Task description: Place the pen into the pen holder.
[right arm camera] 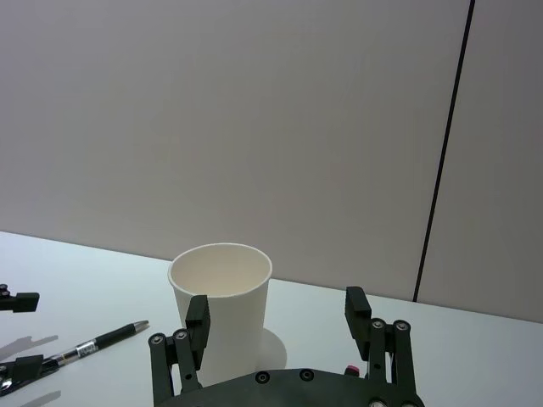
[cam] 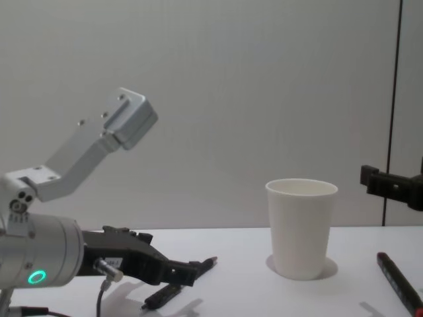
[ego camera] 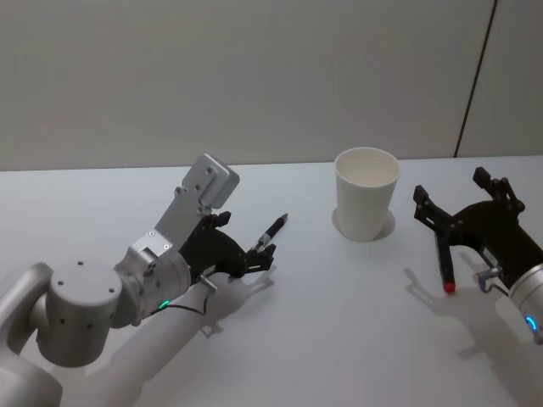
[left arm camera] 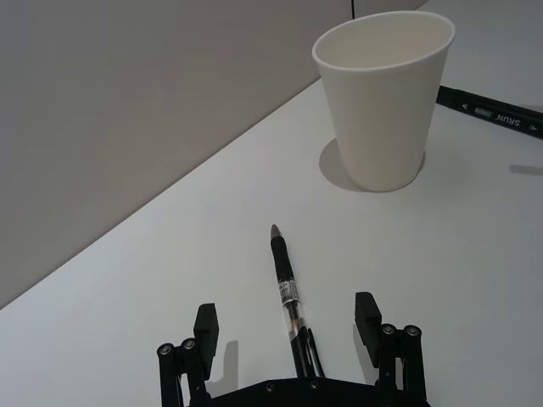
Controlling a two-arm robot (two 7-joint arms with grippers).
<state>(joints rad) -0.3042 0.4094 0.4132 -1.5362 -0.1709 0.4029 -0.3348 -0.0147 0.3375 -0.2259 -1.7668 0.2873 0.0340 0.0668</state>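
A black pen (ego camera: 273, 231) with a clear middle section lies on the white table, its tip toward the pen holder (ego camera: 366, 193), a plain white paper cup standing upright. My left gripper (ego camera: 246, 240) is open and low over the table, its fingers (left arm camera: 206, 326) on either side of the pen's (left arm camera: 285, 284) rear half without closing on it. In the chest view the left gripper (cam: 178, 274) sits left of the cup (cam: 301, 228). Right of the cup hovers my right gripper (ego camera: 450, 185), open and holding nothing, facing the cup (right arm camera: 221, 297).
A second black marker with a red tip (ego camera: 445, 264) lies on the table under the right gripper, also seen in the chest view as the marker (cam: 396, 277). The grey wall rises behind the table's (ego camera: 339, 339) far edge.
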